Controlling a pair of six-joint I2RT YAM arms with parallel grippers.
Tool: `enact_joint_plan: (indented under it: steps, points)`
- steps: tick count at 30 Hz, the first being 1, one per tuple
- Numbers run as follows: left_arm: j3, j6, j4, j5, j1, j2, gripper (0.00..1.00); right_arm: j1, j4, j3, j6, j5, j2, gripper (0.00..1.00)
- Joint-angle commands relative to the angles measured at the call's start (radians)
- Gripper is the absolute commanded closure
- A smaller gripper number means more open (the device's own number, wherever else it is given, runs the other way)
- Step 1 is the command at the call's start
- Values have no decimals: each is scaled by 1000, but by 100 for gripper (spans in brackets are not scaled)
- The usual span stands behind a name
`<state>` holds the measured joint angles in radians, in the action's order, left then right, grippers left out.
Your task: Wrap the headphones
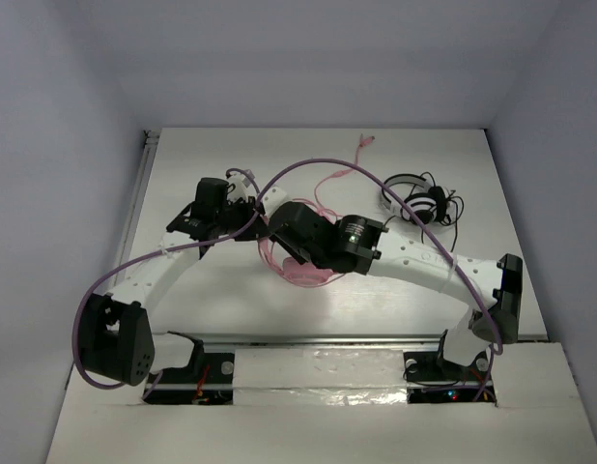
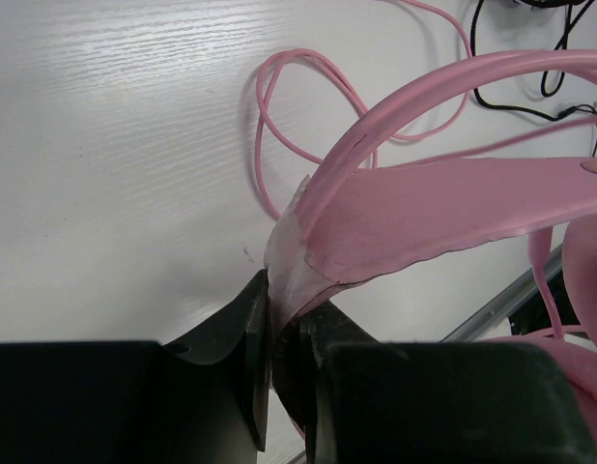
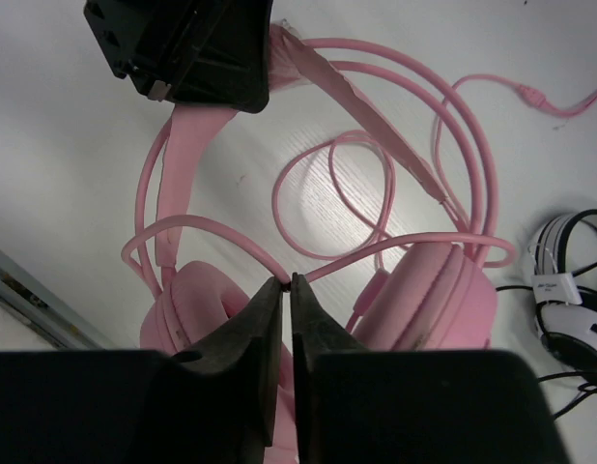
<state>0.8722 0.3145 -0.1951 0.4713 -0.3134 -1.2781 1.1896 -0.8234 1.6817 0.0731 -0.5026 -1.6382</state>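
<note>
So we've got the headphones [image 1: 303, 273] sitting mid-table. Our left gripper [image 2: 284, 324] is clamped on the headband [image 2: 453, 208] middle, and our right gripper [image 3: 289, 283], just right of it, pinches the cable [image 3: 276, 193] between the ear cups [image 3: 434, 300].

My jaws are pressed together on the pale, worn middle of the headband [image 2: 303, 242] of the pink headphones [image 2: 453, 208], which arches away to the right. Beyond the jaws, the thin pink cable [image 2: 279, 145] loops on the white table [image 2: 115, 145]. A black cable [image 2: 511, 103] lies farther right.
</note>
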Motion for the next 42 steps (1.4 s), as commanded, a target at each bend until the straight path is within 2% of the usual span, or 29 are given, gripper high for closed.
enact_joint_plan:
  steps: [1, 5, 8, 9, 16, 19, 21, 23, 24, 25, 26, 29, 30, 31, 32, 34, 36, 38, 41, 42]
  points:
    - [31, 69, 76, 114, -6, 48, 100, -2, 93, -51, 4, -27, 35, 87]
    - [-10, 63, 56, 127, -6, 80, 100, -62, 171, -60, 40, 10, 70, 68]
    - [-21, 67, 56, 148, -6, 100, 100, -123, 237, -56, 62, 94, 121, 53]
    - [-16, 69, 56, 162, -6, 99, 100, -158, 254, -53, 68, 170, 138, 51]
    - [22, 58, 31, 182, -6, 72, 100, -312, 372, -59, 119, 435, 276, 41]
    - [43, 63, 42, 187, -6, 72, 100, -334, 372, -51, 123, 536, 293, 40]
    - [62, 69, 43, 184, -6, 72, 100, -344, 374, -54, 128, 532, 302, 41]
    - [86, 69, 36, 184, -6, 72, 100, -376, 403, -108, 143, 509, 327, 50]
    - [99, 61, 30, 179, -6, 74, 100, -404, 426, -140, 152, 515, 346, 60]
    - [111, 60, 17, 179, -6, 74, 100, -444, 479, -175, 181, 547, 394, 74]
    - [138, 58, 11, 182, -6, 72, 100, -537, 513, -257, 206, 637, 418, 100]
    - [198, 58, -3, 181, -6, 69, 100, -643, 729, -423, 281, 740, 512, 100]
    - [212, 60, -6, 172, -6, 66, 100, -685, 801, -548, 300, 809, 534, 100]
    - [226, 61, -13, 161, -6, 66, 100, -694, 928, -598, 351, 822, 549, 100]
    - [255, 63, -18, 153, -6, 63, 100, -694, 975, -643, 370, 826, 567, 100]
    - [284, 69, -24, 148, 4, 62, 100, -708, 1132, -782, 421, 803, 586, 96]
    - [329, 80, -30, 148, 4, 56, 100, -720, 1207, -847, 435, 785, 583, 74]
    - [370, 89, -38, 144, 4, 48, 100, -745, 1262, -881, 426, 820, 540, 59]
    - [418, 113, -50, 135, 4, 19, 100, -754, 1391, -940, 438, 886, 454, 50]
    - [425, 123, -49, 142, 4, 13, 100, -754, 1432, -961, 444, 912, 416, 42]
